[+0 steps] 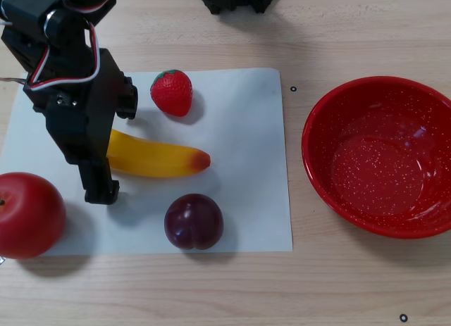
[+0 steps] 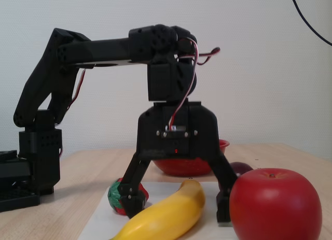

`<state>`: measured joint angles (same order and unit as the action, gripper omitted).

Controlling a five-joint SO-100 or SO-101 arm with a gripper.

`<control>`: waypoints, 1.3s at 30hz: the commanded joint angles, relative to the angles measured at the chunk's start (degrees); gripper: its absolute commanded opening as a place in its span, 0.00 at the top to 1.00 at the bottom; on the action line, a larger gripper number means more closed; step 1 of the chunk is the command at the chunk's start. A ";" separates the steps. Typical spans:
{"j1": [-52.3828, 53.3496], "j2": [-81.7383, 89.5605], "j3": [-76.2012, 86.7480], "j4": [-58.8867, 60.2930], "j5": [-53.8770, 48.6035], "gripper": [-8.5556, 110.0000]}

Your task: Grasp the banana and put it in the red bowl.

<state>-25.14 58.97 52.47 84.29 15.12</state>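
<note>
Where the white paper sheet (image 1: 239,129) covers the wooden table (image 1: 352,284), the banana (image 1: 158,159) lies flat, its orange-red end pointing right in the other view, its opposite end hidden under the arm. In the fixed view the banana (image 2: 168,214) runs toward the camera between the two black fingers (image 2: 132,191).

Gripper (image 1: 115,146) – spread wide, straddling the banana, one finger on each side. Fixed view shows both fingertips down near the paper with clear gaps to the fruit; not gripping anything. Gripper (image 2: 176,203) body sits directly above the banana.

Around it, other view: strawberry (image 1: 171,92) just above the banana on the sheet, close to the upper finger. Dark plum (image 1: 194,221) below the banana's red end, apart from it. Red apple (image 1: 29,215) at the sheet's lower left corner, near the lower fingertip but not touching.

Red bowl (image 1: 380,157) – off the sheet, on bare wood to the right, well apart from the banana, nothing inside. In the fixed view only a strip of the bowl (image 2: 181,166) shows behind the gripper.

Arm (image 2: 93,48) – black, red and white wires at the wrist, reaching over from the left in the fixed view
</note>
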 commanded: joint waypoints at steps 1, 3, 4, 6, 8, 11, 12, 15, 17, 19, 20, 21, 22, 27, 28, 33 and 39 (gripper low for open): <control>0.88 3.16 -5.63 0.44 -1.32 0.37; 0.88 2.90 -5.63 -0.09 -1.58 0.43; 0.88 2.72 -5.63 -0.26 -1.76 0.45; 0.88 2.46 -5.80 -0.35 -1.85 0.48; 0.88 2.37 -5.89 -0.18 -1.85 0.51; 0.88 2.29 -6.15 0.26 -1.93 0.57; 0.88 2.29 -6.33 0.44 -2.02 0.58; 0.88 2.37 -7.29 1.58 -2.29 0.63; 0.88 2.37 -8.00 2.72 -2.29 0.68; 0.97 2.46 -8.44 3.43 -2.46 0.72; 0.97 2.55 -8.70 3.87 -2.64 0.74; 0.88 2.64 -9.05 4.39 -2.72 0.76; 0.79 2.64 -9.32 4.75 -2.99 0.78; 0.62 3.16 -11.51 8.70 -3.69 0.85; 0.62 3.34 -12.04 9.67 -3.69 0.87; 0.26 4.04 -15.29 15.21 -3.69 0.93; -0.18 6.15 -18.02 20.57 -3.52 0.93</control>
<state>-25.14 58.18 41.13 103.10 12.04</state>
